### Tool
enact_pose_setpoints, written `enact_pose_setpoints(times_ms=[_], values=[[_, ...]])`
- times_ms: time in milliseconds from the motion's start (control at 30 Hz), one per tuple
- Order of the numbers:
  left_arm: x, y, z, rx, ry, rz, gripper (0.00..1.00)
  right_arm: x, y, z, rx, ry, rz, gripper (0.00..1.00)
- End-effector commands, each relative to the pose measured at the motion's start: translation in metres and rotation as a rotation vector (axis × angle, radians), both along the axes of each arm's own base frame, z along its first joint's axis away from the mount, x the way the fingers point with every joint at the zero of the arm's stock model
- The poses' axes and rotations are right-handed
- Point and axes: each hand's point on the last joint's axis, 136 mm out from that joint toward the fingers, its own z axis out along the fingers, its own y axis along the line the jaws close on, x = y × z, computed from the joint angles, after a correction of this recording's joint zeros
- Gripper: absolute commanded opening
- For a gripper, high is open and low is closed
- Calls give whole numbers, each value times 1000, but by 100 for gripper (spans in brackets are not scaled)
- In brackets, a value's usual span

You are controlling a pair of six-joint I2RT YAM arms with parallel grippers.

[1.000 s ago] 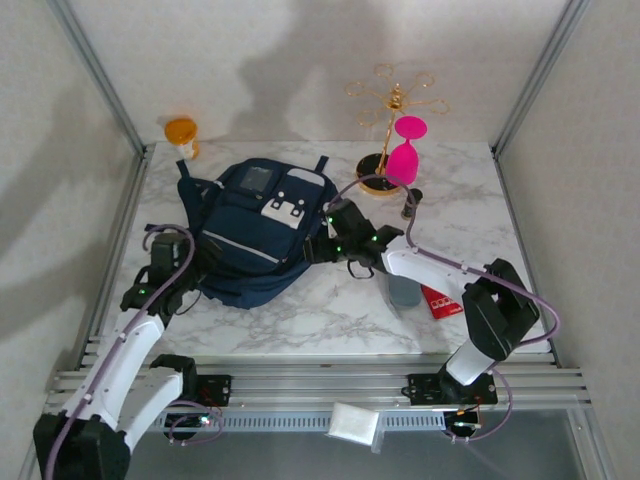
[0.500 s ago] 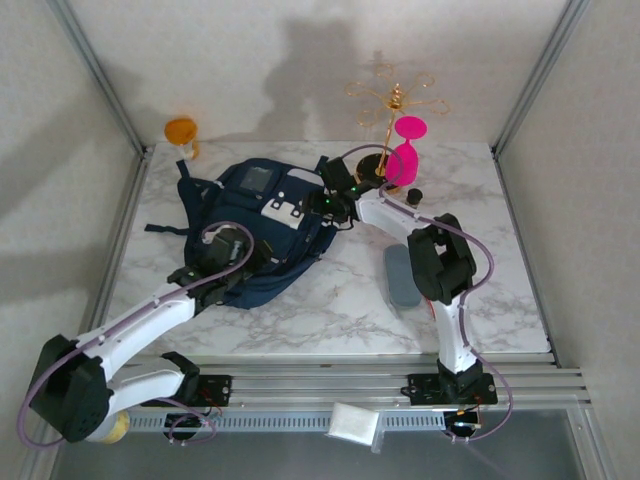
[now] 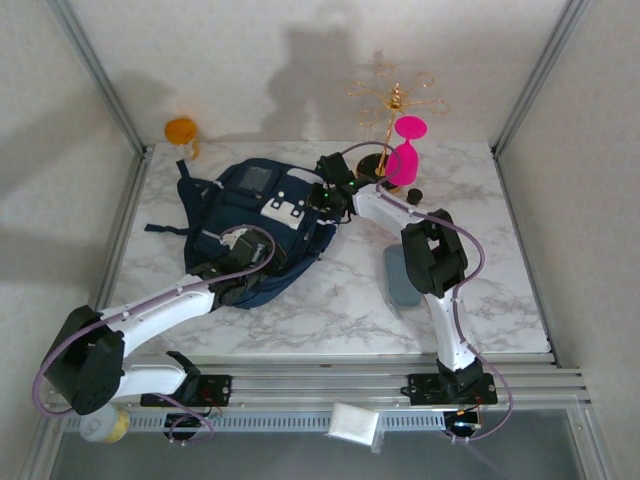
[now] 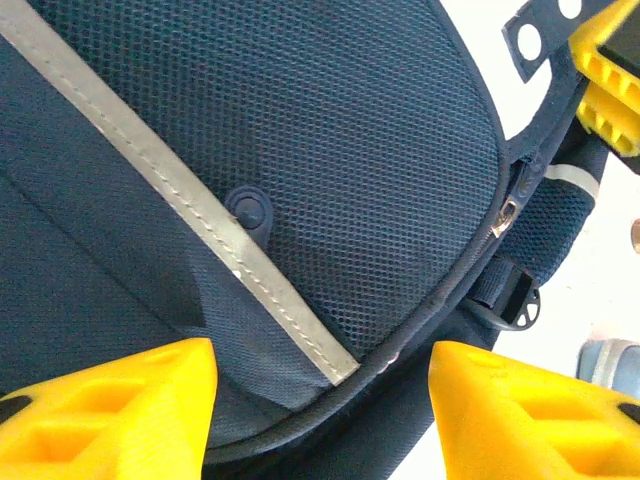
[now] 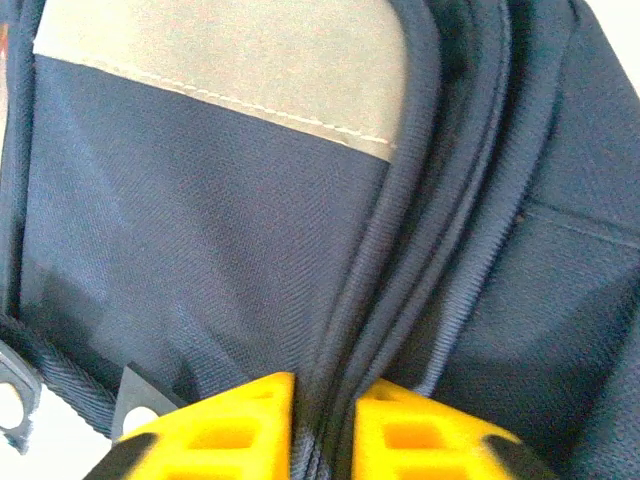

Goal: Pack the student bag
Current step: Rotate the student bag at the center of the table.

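Now my right fingers [image 5: 325, 415] are clamping a seam [image 5: 400, 250] of the student bag [image 3: 262, 230] between them; my left fingers [image 4: 322, 400] are standing apart, its mesh pocket [image 4: 330, 150] beneath them.

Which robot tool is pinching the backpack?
The right tool: its yellow fingers are squeezed together on a raised seam of the navy backpack. On the left tool, the fingers stand wide apart above the bag's mesh, gripping nothing.

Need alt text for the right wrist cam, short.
Close-up: the yellow right fingers, at the bottom edge, are closed on a raised seam ridge of the navy student bag. A light grey patch with pale stitching lies across the top.
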Motion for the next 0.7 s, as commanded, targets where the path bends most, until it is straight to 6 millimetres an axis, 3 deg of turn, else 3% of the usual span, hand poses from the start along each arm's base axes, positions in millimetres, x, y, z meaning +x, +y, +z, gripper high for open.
enact_pose_setpoints(times_ms=[0, 33, 167, 400, 533, 667], values=[[4, 29, -16, 89, 13, 82, 59, 11, 13, 22, 83, -80, 32, 5], [6, 37, -21, 105, 18, 100, 59, 7, 13, 28, 110, -84, 34, 1], [20, 59, -39, 80, 22, 135, 58, -16, 15, 59, 254, -107, 44, 0], [68, 68, -36, 48, -49, 133, 59, -65, 4, 72, 475, -50, -6, 0], [98, 58, -12, 61, -91, 65, 63, -87, 9, 84, 541, -58, -47, 0], [91, 57, 23, 62, -114, 37, 68, -95, 6, 85, 562, -87, -117, 0]])
